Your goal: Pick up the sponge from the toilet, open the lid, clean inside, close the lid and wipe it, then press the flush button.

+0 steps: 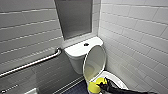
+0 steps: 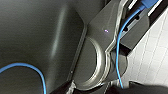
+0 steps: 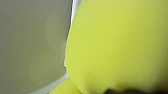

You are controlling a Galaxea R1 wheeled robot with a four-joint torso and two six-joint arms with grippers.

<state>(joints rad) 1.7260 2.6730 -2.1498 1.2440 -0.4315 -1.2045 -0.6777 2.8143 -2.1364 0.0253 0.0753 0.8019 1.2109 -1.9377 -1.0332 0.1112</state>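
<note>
Sponge at the bowl's rim, lid up

Head view: the toilet (image 1: 75, 53) stands against a white tiled wall (image 1: 140, 32), its lid (image 1: 94, 62) raised and leaning back toward the tank, where the flush button (image 1: 86, 44) sits dark in the middle of the flat top; a metal grab bar (image 1: 32, 63) runs along the wall beside it. At the near rim of the bowl the right end effector (image 1: 101, 85) – black, reaching in from the lower right – is clamped on the yellow sponge (image 1: 94, 87), which touches the rim just below the lid. Left wrist view: dark robot parts, a blue cable (image 2: 120, 50) and pale tiles (image 2: 155, 55); whether the left end effector (image 2: 96, 88) is wide or narrow cannot be told. Right wrist view: the sponge looms close, with a glossy white surface (image 3: 32, 45) just beside it – lid or bowl, I cannot tell
</note>
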